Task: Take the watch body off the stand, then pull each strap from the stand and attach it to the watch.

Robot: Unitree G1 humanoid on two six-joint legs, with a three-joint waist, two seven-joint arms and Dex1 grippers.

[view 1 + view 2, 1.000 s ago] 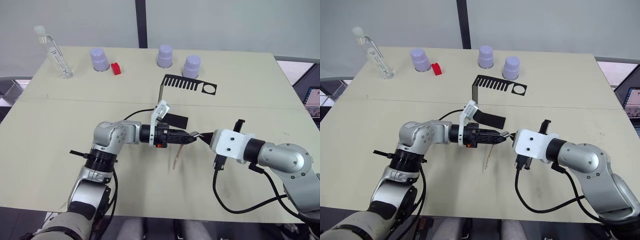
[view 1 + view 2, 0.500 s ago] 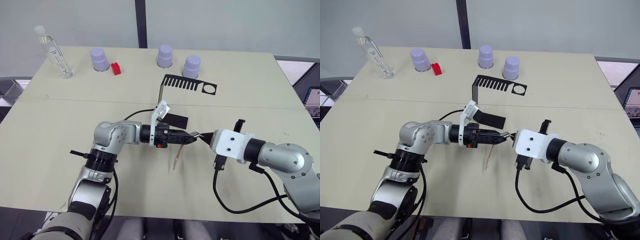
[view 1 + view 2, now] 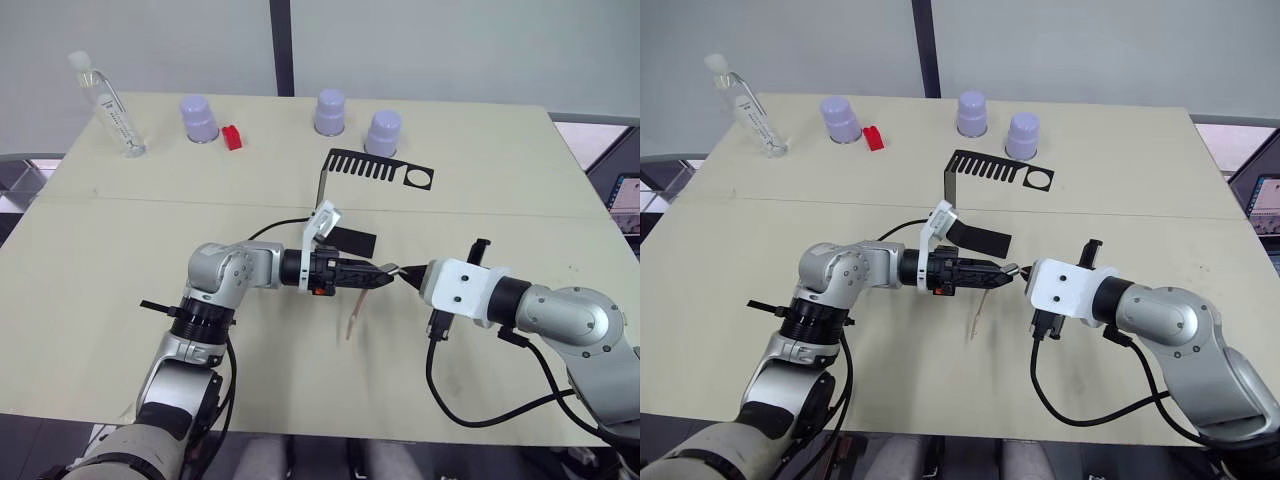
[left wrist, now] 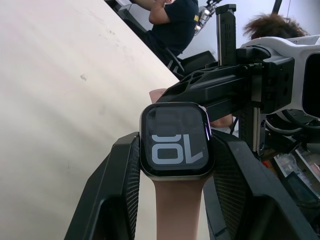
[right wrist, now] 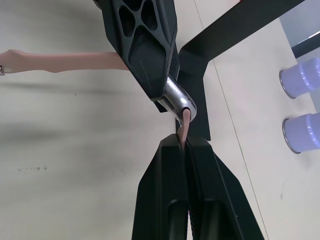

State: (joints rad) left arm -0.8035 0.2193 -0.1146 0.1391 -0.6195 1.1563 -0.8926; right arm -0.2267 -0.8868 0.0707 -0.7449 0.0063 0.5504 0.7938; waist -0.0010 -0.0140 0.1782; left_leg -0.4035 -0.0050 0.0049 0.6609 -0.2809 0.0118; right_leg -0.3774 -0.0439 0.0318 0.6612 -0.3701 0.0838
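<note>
Beige table (image 3: 120,260) fills your head views, the empty stand (image 3: 372,168) behind both arms. Your left wrist view shows the left gripper (image 4: 172,165) clamped on the watch body (image 4: 176,140), one strap (image 4: 177,212) attached. Your right wrist view shows the right gripper (image 5: 184,145) pinching the other strap (image 5: 184,126) at the watch.

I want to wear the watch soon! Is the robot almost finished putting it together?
Nearly. Done: the watch body is off the stand, held in the left end effector, with one pink strap already hanging from it. In hand: the right end effector pinches the second strap right at the watch's other edge. Left: seating that strap; whether it has clicked in cannot be seen.
</note>
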